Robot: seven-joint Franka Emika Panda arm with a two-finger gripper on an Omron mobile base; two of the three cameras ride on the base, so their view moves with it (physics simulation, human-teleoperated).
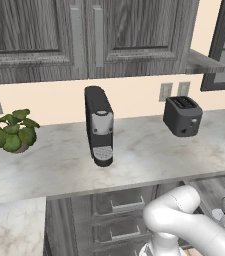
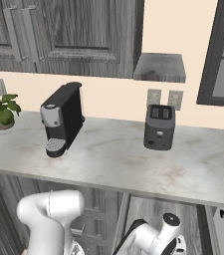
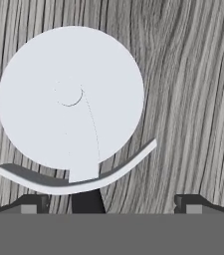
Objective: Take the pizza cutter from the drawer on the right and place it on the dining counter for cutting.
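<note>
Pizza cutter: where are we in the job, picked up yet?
Not yet. Done: the hand view is right over the round silvery-white pizza cutter wheel with its black handle, lying on a grey wood-grain surface. In hand: the tool stands open, fingertips apart on either side of the handle, nothing gripped. Left: grasp, lift, carry it to the dining counter.

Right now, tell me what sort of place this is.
A home kitchen, rendered: a coffee machine and a toaster stand on a marble worktop under grey wood-grain cabinets.
</note>
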